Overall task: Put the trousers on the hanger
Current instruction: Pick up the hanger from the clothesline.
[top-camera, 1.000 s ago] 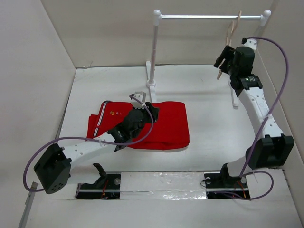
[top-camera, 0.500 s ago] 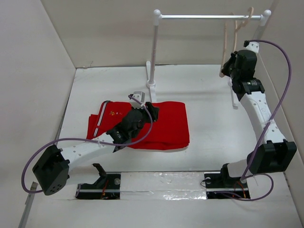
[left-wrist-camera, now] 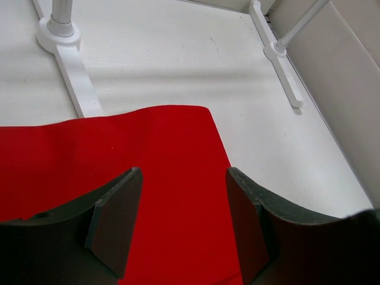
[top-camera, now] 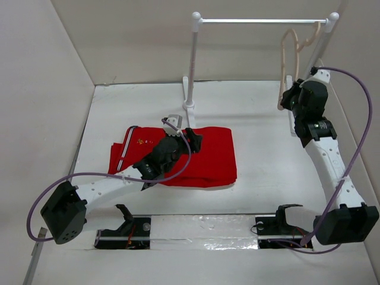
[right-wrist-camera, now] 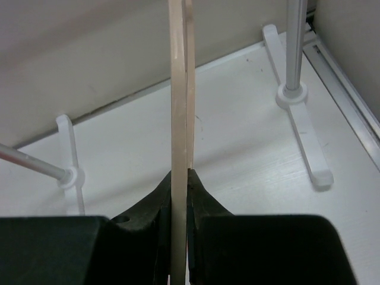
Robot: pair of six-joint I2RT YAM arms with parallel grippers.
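Observation:
The red trousers [top-camera: 209, 154] lie folded flat on the white table, left of centre, with white stripe trim at their left end. My left gripper [top-camera: 191, 139] hovers over their top middle, open, with only red cloth [left-wrist-camera: 172, 178] showing between its fingers [left-wrist-camera: 119, 219]. The pale wooden hanger [top-camera: 289, 53] is held with its hook off the silver bar at the far right. My right gripper [top-camera: 288, 98] is shut on the hanger's lower edge [right-wrist-camera: 180, 119], which runs upright between the jaws.
A white-posted rack with a silver bar [top-camera: 261, 21] stands at the back; its left post foot [left-wrist-camera: 71, 59] lies just beyond the trousers and its right foot [right-wrist-camera: 303, 130] near the right wall. Beige walls close in on three sides.
The right gripper closed on the hanger and swung it round to face the camera, the arm shifting toward the front of the table. The left gripper's jaws opened wider over the trousers.

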